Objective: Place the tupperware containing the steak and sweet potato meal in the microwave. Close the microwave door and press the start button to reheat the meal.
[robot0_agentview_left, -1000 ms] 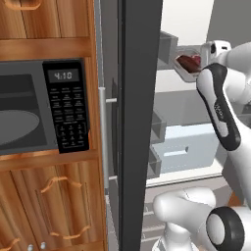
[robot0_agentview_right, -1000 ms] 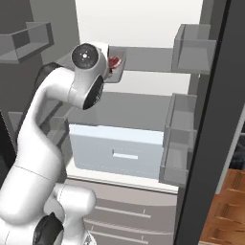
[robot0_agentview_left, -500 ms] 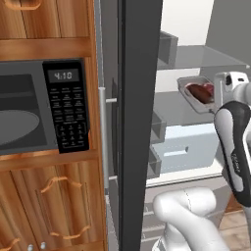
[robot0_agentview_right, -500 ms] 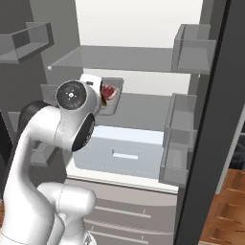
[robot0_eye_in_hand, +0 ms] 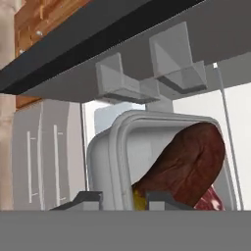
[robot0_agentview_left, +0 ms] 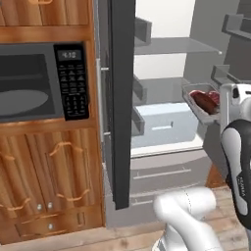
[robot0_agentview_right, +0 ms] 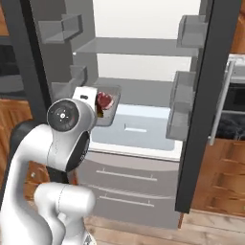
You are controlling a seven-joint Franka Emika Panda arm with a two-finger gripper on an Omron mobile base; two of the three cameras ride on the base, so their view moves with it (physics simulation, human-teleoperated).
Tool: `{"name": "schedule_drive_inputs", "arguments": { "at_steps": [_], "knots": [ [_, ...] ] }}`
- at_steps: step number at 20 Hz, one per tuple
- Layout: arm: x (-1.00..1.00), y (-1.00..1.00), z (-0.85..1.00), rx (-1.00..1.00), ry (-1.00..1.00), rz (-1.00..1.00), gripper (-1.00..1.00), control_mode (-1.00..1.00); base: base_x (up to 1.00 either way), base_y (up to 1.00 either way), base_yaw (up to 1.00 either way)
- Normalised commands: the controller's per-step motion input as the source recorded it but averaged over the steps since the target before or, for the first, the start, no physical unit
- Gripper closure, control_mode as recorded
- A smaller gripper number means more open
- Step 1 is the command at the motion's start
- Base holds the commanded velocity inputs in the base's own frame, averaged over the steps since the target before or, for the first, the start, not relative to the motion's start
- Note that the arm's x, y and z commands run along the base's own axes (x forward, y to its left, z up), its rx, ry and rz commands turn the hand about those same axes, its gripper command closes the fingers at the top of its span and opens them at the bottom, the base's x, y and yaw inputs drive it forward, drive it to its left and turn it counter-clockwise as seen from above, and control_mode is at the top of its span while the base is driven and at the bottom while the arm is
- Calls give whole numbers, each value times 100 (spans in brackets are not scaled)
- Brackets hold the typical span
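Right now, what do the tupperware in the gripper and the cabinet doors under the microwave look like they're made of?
The tupperware: probably plastic, matte pale grey, judging by its thin moulded rim and rounded corners. The cabinet doors: wood or wood veneer, warm brown with visible grain and a slight sheen; the curved handles match them.

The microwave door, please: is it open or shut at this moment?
Open. The microwave door is swung away from the keypad panel, with the cavity exposed; the tupperware is outside, by the open fridge.
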Motion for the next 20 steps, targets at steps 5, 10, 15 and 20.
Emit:
{"name": "schedule_drive_inputs", "arguments": {
  "at_steps": [5, 10, 15, 20],
  "knots": [
    [0, 0, 0, 0, 0, 0, 100, 100, -100, 63, 8],
    [0, 0, 0, 0, 0, 0, 100, 100, -99, 96, 15],
    [0, 0, 0, 0, 0, 0, 100, 100, -45, 100, 18],
    [0, 0, 0, 0, 0, 0, 100, 100, 86, 91, 5]
  ]
}}
